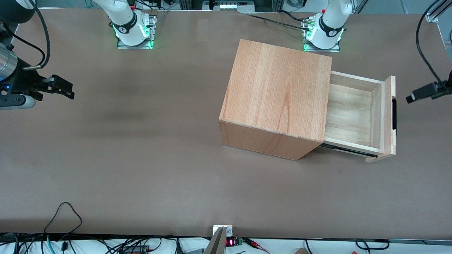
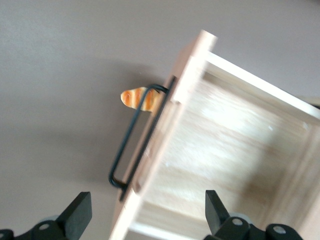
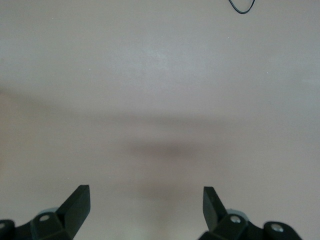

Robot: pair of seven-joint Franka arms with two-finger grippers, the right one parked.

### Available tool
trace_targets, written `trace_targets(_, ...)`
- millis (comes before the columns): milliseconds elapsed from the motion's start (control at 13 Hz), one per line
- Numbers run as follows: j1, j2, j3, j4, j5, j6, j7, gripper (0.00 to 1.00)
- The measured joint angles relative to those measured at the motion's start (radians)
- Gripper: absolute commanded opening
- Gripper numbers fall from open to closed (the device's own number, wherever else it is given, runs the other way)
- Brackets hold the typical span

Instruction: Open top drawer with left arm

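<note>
Wooden cube cabinet [image 1: 275,95] on a brown tabletop [image 1: 141,158], its top drawer [image 1: 356,116] pulled out toward the working arm's end.

The drawer's black bar handle [image 2: 135,145] faces the left arm's tool [image 2: 145,220], which hangs apart from it, fingers spread wide, gripping nothing. A small orange-striped bread roll [image 2: 137,98] shows just past the handle.

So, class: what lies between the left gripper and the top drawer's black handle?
Bare table only. In the front view the gripper, fingers open, hangs apart from the handle of the top drawer.
</note>
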Motion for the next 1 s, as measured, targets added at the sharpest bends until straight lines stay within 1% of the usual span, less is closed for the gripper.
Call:
trace_targets(231,-0.005,-0.077,-0.083,0.002,0.043,-0.072,-0.081,1.00)
trace_targets(385,-0.008,-0.106,-0.117,0.010,0.058,-0.100,-0.116,1.00)
trace_targets(1000,-0.004,-0.110,-0.109,0.021,0.059,-0.105,-0.117,1.00)
